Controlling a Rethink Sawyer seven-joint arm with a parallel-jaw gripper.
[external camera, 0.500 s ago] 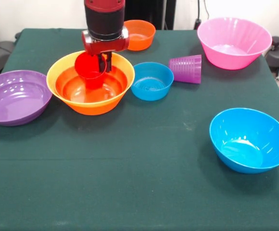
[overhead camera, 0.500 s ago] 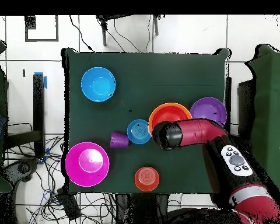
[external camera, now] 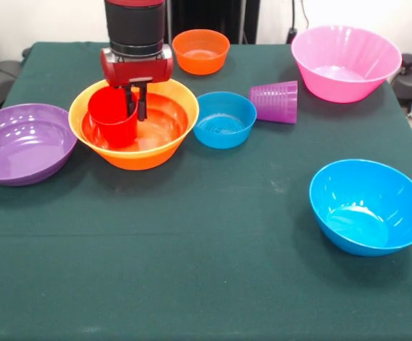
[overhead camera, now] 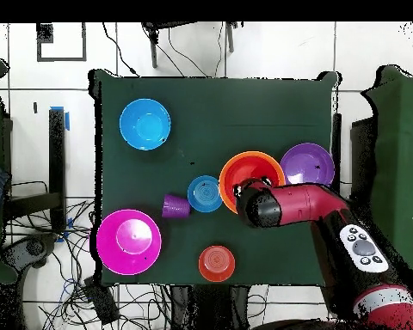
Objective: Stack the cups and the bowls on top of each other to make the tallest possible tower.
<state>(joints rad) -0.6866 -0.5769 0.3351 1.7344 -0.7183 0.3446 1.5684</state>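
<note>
the pincer (external camera: pixel 136 106) is gripping the rim of the red cup (external camera: pixel 112 117), one finger inside it, holding it upright in the red-orange bowl (external camera: pixel 156 128) that is nesting in the large orange bowl (external camera: pixel 170 92); the purple bowl (external camera: pixel 23 142) is sitting beside them; the small blue bowl (external camera: pixel 224 119) and the tipped purple cup (external camera: pixel 275 101) are lying on the table (external camera: pixel 192 234).
</note>
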